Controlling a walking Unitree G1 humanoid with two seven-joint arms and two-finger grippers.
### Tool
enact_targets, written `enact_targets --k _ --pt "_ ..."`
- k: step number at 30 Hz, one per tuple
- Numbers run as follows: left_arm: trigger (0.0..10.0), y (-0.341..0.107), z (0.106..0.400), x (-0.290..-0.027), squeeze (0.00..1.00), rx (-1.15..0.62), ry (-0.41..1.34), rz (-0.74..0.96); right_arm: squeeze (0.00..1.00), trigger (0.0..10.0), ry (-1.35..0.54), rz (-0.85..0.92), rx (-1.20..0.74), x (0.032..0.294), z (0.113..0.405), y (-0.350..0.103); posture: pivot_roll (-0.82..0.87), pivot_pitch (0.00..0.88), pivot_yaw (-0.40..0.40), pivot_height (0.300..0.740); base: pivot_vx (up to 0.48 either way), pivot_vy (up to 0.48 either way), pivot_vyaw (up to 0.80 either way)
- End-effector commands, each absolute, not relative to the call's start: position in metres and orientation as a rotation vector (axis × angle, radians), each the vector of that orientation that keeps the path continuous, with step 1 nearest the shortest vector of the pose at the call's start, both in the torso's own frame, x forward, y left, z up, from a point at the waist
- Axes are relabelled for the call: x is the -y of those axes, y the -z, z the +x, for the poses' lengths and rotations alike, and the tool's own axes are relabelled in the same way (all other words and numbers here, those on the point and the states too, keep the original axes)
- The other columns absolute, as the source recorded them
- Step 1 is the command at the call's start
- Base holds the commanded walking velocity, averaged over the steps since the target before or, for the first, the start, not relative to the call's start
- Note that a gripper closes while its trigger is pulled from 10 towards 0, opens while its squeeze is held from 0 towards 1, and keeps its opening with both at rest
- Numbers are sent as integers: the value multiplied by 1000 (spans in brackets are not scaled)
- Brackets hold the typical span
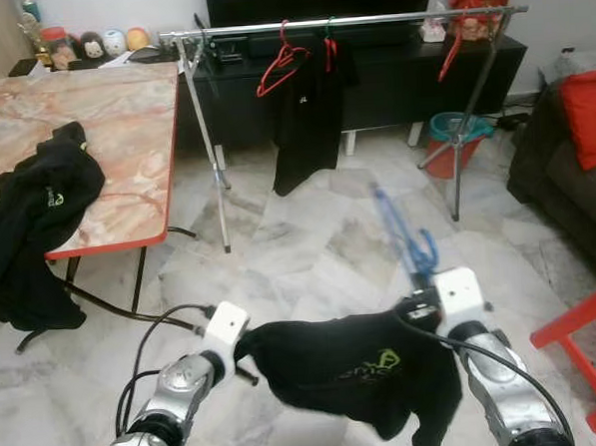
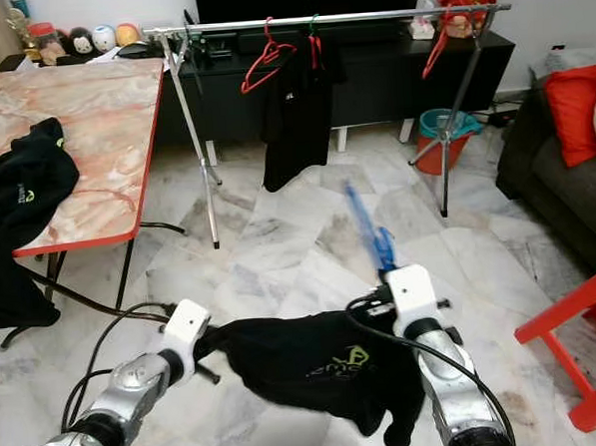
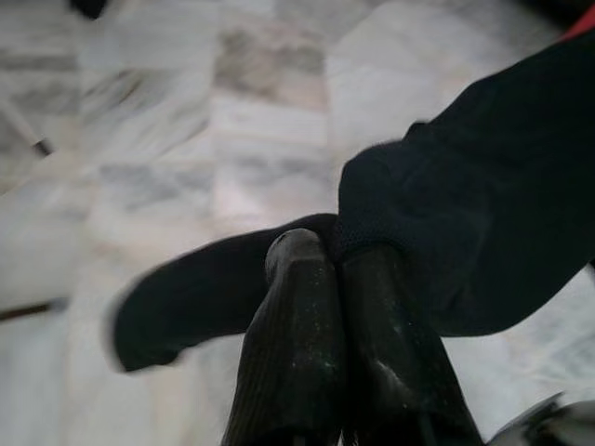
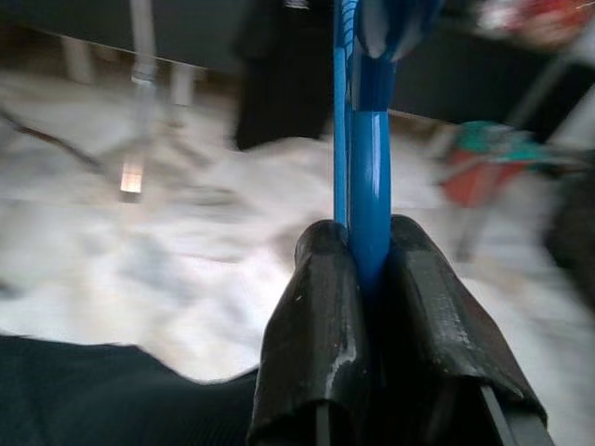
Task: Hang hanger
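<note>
1. Low in front of me, above the marble floor (image 1: 310, 252), a black shirt (image 1: 351, 370) hangs stretched between my two arms.
2. My left hand (image 3: 321, 279) has its fingers pressed together on a fold of that shirt's fabric; I see the cloth bunched right at the tips in the left wrist view.
3. My right hand (image 4: 367, 269) is pinching a blue hanger (image 1: 403, 232), whose bar runs up out of the fingers and points ahead toward the rack; it looks blurred in the head views.
4. The clothes rack (image 1: 347, 23) stands well ahead of me, in front of a dark TV cabinet (image 1: 390, 78).
5. On its rail I see a red hanger (image 1: 280, 62), another black shirt (image 1: 307, 113) hanging, and one more red hanger (image 1: 449, 55) near the right end.
6. A table (image 1: 124, 142) with a red edge stands to my left, with a black garment (image 1: 33, 227) draped over its near corner.
</note>
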State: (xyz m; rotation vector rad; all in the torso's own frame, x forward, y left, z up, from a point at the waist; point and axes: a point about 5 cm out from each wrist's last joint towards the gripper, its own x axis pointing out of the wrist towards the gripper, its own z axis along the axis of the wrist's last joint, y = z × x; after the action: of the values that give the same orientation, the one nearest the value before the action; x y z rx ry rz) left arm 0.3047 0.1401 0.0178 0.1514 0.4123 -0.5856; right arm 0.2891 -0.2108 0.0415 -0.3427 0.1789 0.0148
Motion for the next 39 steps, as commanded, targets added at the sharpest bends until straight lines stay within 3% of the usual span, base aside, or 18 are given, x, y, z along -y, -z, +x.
enact_targets --k 1,9,13,15,18,24,27,32,36,37,38,39 --pt "0 -33 315 -135 0 -336 617 109 0 10000 31 -458 -154 211 291 -41 -197 0 -7 740 0 0 0" --pt "0 -57 325 -129 0 -240 734 -47 0 10000 196 -655 -176 216 287 -26 -174 0 6 740 0 0 0" --pt "0 -62 327 -127 0 -222 771 -96 0 10000 217 -647 -192 216 287 -22 -174 0 6 740 0 0 0" --pt "0 -67 326 -123 0 -228 852 -143 0 10000 220 -352 -231 209 290 -19 -158 0 13 740 0 0 0" --pt "0 -66 323 -123 0 -244 900 -166 0 10000 230 -143 -213 203 295 -23 -162 0 20 740 0 0 0" --pt "0 -65 318 -121 0 -270 967 -176 0 10000 301 62 -151 210 304 -35 -157 0 23 740 0 0 0" --pt "0 -64 316 -122 0 -283 978 -169 0 10000 316 45 -138 219 307 -40 -157 0 25 740 0 0 0" --pt "0 -56 313 -127 0 -328 958 -124 0 10000 381 -148 -115 236 309 -49 -157 0 25 740 0 0 0" --pt "0 -48 311 -132 0 -365 897 -50 0 10000 415 -155 -179 246 306 -44 -157 0 25 740 0 0 0" --pt "1961 -36 312 -145 0 -420 712 36 0 10000 396 -111 -319 246 296 -24 -159 0 25 740 0 0 0" --pt "1961 -32 313 -150 0 -434 652 56 0 10000 390 -88 -355 245 293 -19 -159 0 25 740 0 0 0" --pt "4745 -28 312 -155 0 -442 583 56 0 10000 378 -45 -405 244 287 -10 -160 0 24 740 0 0 0"
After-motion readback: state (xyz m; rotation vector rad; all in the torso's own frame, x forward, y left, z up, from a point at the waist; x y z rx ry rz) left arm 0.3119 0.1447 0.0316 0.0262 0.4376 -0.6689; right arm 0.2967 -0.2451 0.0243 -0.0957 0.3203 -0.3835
